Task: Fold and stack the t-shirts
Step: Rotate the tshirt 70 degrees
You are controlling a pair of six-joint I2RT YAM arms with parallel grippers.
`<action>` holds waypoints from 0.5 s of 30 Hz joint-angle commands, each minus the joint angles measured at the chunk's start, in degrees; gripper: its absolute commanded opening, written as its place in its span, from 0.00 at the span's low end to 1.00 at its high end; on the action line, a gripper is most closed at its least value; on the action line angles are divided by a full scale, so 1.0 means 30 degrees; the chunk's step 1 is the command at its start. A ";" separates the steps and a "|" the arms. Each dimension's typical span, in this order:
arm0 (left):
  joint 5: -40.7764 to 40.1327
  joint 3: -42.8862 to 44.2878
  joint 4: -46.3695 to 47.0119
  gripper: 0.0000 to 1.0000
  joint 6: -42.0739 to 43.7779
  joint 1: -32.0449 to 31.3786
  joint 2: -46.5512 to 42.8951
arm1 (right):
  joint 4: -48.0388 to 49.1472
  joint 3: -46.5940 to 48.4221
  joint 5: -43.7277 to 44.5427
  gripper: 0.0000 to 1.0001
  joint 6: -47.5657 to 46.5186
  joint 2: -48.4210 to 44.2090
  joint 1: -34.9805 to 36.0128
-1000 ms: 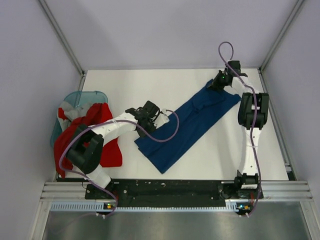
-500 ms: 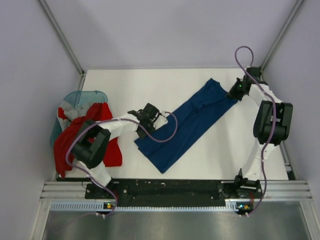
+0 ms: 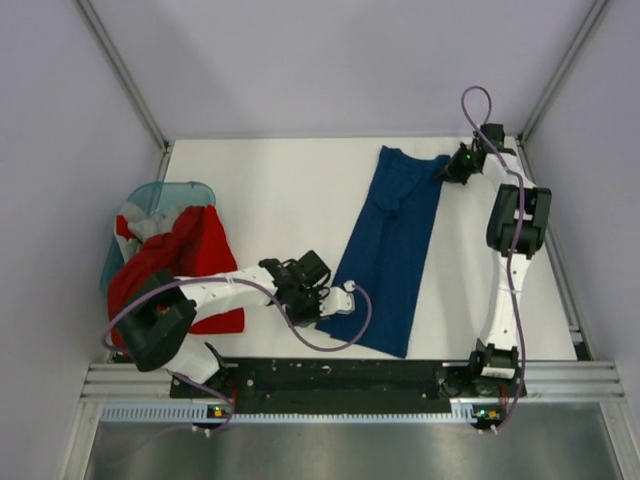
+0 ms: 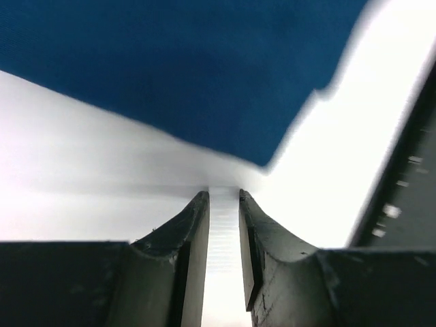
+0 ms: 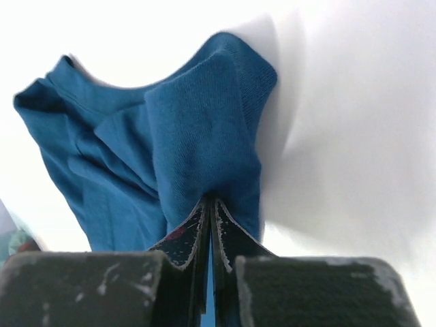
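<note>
The dark navy-blue t-shirt (image 3: 390, 250) lies as a long folded strip running from the far edge to the near edge of the white table. My right gripper (image 3: 460, 165) is shut on its far right corner, and the cloth bunches between the fingertips in the right wrist view (image 5: 211, 199). My left gripper (image 3: 335, 302) sits at the shirt's near left corner. In the left wrist view (image 4: 223, 194) its jaws stand a narrow gap apart with only white table between them, and the navy cloth (image 4: 170, 68) lies just ahead. The red t-shirt (image 3: 190, 255) and the grey-white one (image 3: 133, 222) lie at the left.
A translucent teal basket (image 3: 165, 190) stands at the table's left edge, with the red and grey-white shirts draped over it and onto the table. A black rail (image 3: 340, 375) runs along the near edge. Grey walls close in the left, right and far sides.
The navy shirt has swung from a diagonal to nearly straight, far to near. My left gripper moved toward the near edge. My right gripper stayed near the far edge with the cloth.
</note>
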 commanded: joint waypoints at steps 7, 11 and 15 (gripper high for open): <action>0.0416 0.0393 -0.1031 0.32 -0.0035 -0.0734 -0.3720 | -0.1518 0.3108 0.0584 0.22 -0.3373 -0.1849 0.1931; -0.0060 0.0042 0.0872 0.41 0.0373 -0.0704 -0.5481 | -0.1197 -0.0201 -0.0491 0.45 -0.6453 -0.7152 0.1960; 0.1957 -0.1127 0.3475 0.44 0.1864 -0.1055 -0.5923 | 0.1372 -0.6167 -0.4648 0.53 -0.9324 -1.3825 0.2398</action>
